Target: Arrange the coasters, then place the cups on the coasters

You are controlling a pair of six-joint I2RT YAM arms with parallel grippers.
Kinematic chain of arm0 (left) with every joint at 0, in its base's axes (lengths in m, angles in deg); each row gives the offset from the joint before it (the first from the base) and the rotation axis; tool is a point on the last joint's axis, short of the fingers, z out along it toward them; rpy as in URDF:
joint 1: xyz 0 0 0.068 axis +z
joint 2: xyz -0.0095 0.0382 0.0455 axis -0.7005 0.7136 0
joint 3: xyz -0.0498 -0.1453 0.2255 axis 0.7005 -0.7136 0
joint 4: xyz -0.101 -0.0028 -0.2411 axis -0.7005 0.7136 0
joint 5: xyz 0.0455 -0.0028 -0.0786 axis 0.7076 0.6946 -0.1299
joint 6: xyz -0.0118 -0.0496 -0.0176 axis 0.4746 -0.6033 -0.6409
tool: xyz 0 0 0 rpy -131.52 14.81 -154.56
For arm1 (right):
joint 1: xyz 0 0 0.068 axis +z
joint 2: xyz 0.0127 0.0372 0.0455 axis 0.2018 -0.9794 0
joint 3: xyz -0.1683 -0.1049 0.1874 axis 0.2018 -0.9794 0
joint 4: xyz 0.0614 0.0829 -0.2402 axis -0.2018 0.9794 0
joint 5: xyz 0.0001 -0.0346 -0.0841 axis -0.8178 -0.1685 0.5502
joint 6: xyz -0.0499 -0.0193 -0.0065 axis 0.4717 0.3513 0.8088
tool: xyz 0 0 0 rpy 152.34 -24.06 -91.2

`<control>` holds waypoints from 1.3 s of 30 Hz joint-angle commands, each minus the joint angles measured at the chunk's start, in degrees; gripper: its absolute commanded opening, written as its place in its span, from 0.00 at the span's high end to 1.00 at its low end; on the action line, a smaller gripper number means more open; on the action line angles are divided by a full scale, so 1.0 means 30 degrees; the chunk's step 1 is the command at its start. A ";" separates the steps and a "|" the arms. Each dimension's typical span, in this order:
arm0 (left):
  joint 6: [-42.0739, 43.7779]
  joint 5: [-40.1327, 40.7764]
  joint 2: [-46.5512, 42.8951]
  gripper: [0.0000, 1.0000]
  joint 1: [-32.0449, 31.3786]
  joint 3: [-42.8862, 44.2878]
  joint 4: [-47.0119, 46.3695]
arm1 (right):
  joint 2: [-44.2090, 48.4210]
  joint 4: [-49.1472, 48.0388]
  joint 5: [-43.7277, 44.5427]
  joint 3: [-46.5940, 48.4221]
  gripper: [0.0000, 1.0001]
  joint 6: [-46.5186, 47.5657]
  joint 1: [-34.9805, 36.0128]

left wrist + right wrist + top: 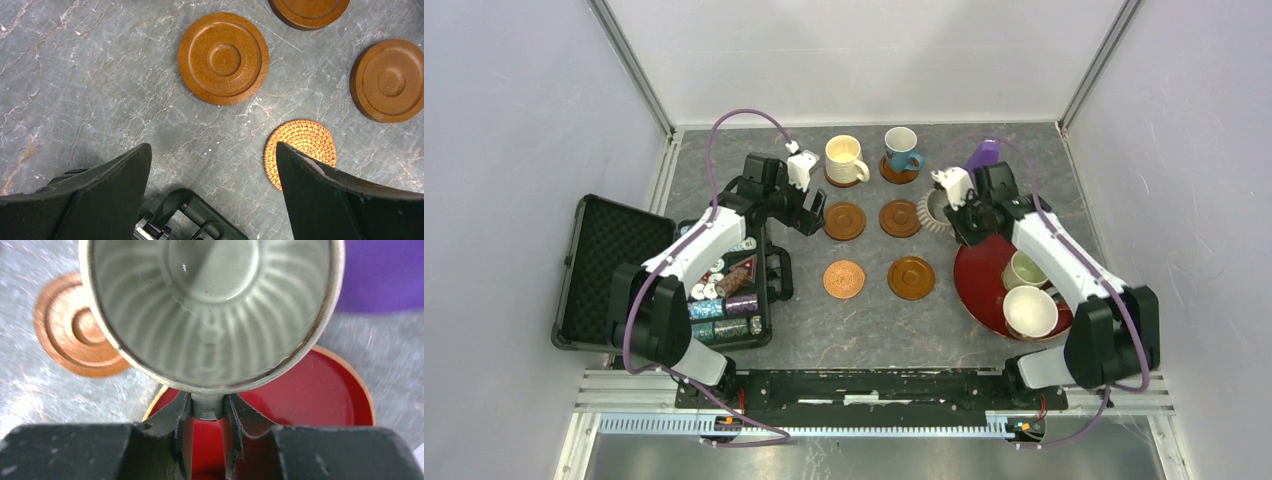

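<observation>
Six coasters lie in a two-by-three grid. The cream cup point(846, 158) and the blue cup point(902, 150) stand on the far pair. The middle coasters point(845, 221) point(900, 218) and the near ones, a woven copper-orange one point(844, 279) and a brown one point(911, 278), are bare. My right gripper point(954, 205) point(207, 406) is shut on the handle of the grey ribbed cup point(935, 211) point(210, 310), held at the tray's far edge beside a middle coaster point(75, 330). My left gripper point(812, 216) point(212, 147) is open over bare table, the woven coaster point(300, 145) partly behind one finger.
A red round tray point(977, 290) point(325, 390) at the right holds a pale green cup point(1024, 268) and a white cup point(1031, 312). A purple cone point(984, 153) stands behind it. An open black case of poker chips point(724, 290) fills the left side.
</observation>
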 commanded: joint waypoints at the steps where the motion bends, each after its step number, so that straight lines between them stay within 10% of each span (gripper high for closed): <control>1: -0.1521 0.0491 -0.0400 0.00 0.0276 0.1048 -0.0186 | -0.2239 -0.1133 0.0398 0.3827 1.00 0.0346 0.1988; 19: -0.2408 0.0742 -0.1989 0.00 0.3283 0.0929 0.1338 | -1.1337 -0.0490 0.1867 1.3319 1.00 -0.3082 0.8285; 39: -0.2419 0.0288 -0.2456 0.00 0.3580 0.0218 0.1158 | -1.3967 -0.0810 0.2331 1.4708 0.95 -0.4045 0.9262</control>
